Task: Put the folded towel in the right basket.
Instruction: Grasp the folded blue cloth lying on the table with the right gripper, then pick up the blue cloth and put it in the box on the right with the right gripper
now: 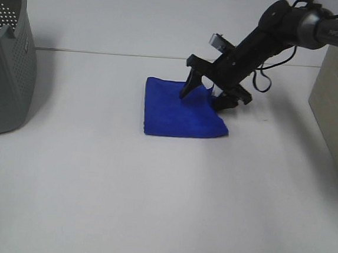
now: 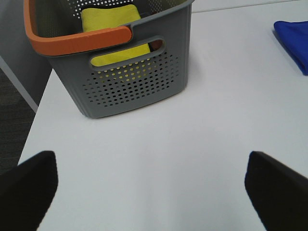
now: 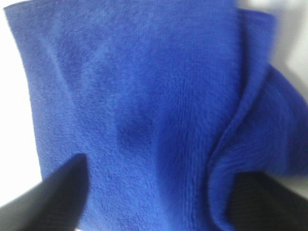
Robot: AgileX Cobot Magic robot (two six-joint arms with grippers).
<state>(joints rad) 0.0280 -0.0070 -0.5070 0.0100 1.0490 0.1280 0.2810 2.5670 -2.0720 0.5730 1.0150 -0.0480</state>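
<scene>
The folded blue towel lies flat on the white table near the middle. My right gripper is down on its far right corner, jaws open. One finger presses on top of the towel and the other sits at its right edge, where the cloth is bunched up. The right wrist view shows the towel filling the frame between the two fingers. My left gripper is open and empty over bare table on the left. The towel's corner shows far off in its view.
A grey perforated basket with an orange rim stands at the left edge and holds a yellow cloth. A beige container stands at the right edge, beyond the right arm. The table edge runs beside the grey basket.
</scene>
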